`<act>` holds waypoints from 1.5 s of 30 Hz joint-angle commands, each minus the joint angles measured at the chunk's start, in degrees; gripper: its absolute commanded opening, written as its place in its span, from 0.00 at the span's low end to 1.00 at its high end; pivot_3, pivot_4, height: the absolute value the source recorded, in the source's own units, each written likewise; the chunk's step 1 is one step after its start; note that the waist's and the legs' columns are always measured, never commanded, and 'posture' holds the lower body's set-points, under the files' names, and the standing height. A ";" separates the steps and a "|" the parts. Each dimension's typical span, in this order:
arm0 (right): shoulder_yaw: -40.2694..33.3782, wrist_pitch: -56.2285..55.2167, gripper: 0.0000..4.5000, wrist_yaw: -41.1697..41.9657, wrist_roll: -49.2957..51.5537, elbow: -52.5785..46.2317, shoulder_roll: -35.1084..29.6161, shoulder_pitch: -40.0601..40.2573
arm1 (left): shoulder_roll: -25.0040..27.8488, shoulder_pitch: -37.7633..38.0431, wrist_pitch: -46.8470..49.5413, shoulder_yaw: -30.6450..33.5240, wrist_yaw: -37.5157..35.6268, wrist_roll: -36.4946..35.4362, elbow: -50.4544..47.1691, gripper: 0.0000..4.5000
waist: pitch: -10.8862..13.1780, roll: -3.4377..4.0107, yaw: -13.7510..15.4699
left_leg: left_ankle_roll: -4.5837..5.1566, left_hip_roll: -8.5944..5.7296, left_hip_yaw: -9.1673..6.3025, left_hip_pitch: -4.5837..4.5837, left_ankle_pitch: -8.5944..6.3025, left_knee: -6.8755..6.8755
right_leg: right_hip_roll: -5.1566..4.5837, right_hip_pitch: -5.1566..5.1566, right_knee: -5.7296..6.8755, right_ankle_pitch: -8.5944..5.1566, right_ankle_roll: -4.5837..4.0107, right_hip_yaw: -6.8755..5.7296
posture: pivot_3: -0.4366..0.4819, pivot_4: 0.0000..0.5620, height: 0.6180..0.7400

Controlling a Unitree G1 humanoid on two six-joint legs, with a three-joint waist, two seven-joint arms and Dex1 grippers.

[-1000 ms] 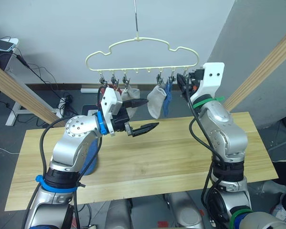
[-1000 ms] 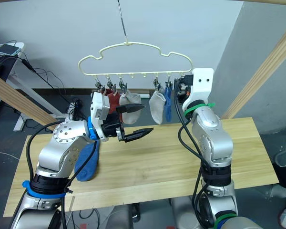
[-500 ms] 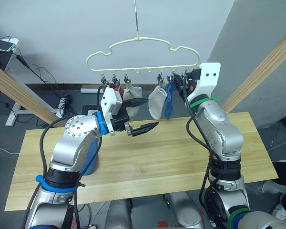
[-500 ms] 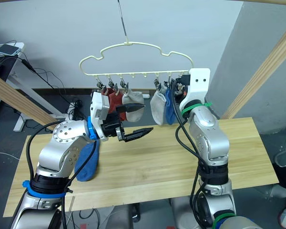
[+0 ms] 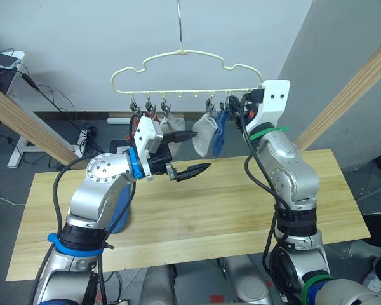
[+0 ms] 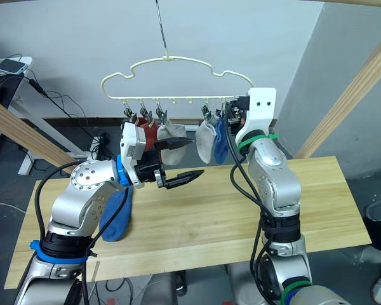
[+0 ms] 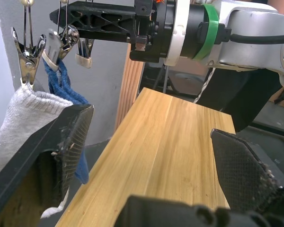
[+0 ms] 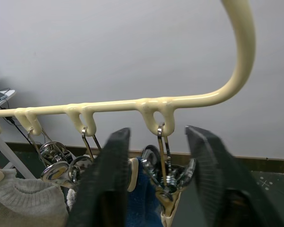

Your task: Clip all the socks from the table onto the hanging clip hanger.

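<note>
On the left side of the table (image 5: 197, 216), at about 8 o'clock, one blue sock (image 6: 116, 216) lies flat on the wood, partly hidden by the left arm. It is the one sock I can see on the table.

Above the table, near the middle, the left tool (image 5: 185, 154) hangs in the air. Its two black fingers are spread wide and hold nothing. One finger points up toward the hanging socks and the other sits lower, over the wood.

Up at 12 o'clock hangs the clip hanger (image 5: 187, 68), cream-yellow, with a bumpy cloud shape and a thin metal hook. Small metal clips (image 8: 54, 158) hang in a row under its bar.

From left to right on the hanger there is a rust red sock (image 6: 150, 135), then a light grey sock (image 6: 170, 133). Next comes a gap with no clips. Then comes another light grey sock (image 5: 205, 135), and just beside it a blue sock (image 5: 219, 133).

At the right end of the hanger, at about 1 o'clock, is the right tool (image 8: 158, 182). Its two fingers are apart, one on each side of the last clip (image 8: 166, 177). They are near the clip, but I cannot tell if they touch it. This clip holds no sock.
</note>
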 commanded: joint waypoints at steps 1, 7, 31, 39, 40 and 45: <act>0.48 -0.96 0.36 -0.20 0.11 -2.52 -0.06 0.17 | 0.06 -0.48 -1.20 0.17 -0.33 0.06 -0.82 1.00 | 0.00 0.00 0.00 | 0.00 0.00 0.00 0.00 0.00 0.00 | 0.00 0.00 0.00 0.00 0.00 0.00 | 0.20 0.44 0.93; 0.41 0.10 0.36 -1.28 -0.58 -3.44 0.06 0.79 | 0.19 -0.68 -1.20 0.22 -0.49 0.08 -0.60 1.00 | 0.00 0.00 0.00 | 0.00 0.00 0.00 0.00 0.00 0.00 | 0.00 0.00 0.00 0.00 0.00 0.00 | 0.19 0.44 0.93; 0.23 2.62 0.36 -7.58 -0.38 -8.86 3.75 2.72 | -0.22 -1.60 -1.22 -0.46 -0.64 0.16 0.00 1.00 | -0.01 0.00 -0.05 | 0.00 0.00 -0.01 0.00 0.00 0.02 | 0.00 0.00 0.02 0.00 0.00 0.00 | 0.18 0.44 0.93; 0.82 3.06 0.36 -8.93 -0.63 -9.92 5.19 3.45 | -0.30 -1.73 -1.29 -0.67 -0.62 0.20 0.08 1.00 | -0.01 0.01 -0.10 | 0.00 0.00 -0.01 0.00 0.00 0.03 | 0.00 0.00 0.02 0.00 0.00 0.00 | 0.17 0.44 0.93; 0.89 3.10 0.36 -9.08 -0.69 -10.00 5.29 3.51 | -0.30 -1.73 -1.27 -0.69 -0.60 0.18 0.06 1.00 | -0.02 0.01 -0.10 | 0.00 0.00 -0.01 0.00 0.00 0.03 | 0.00 0.00 0.02 0.00 0.00 0.00 | 0.17 0.44 0.93; 1.10 2.95 0.36 -9.94 -1.14 -9.98 5.81 3.62 | -0.27 -1.80 -1.39 -0.82 -0.55 0.15 0.12 1.00 | -0.03 0.01 -0.13 | 0.00 0.00 -0.01 0.00 0.00 0.04 | 0.00 0.00 0.03 0.00 0.00 0.00 | 0.17 0.44 0.93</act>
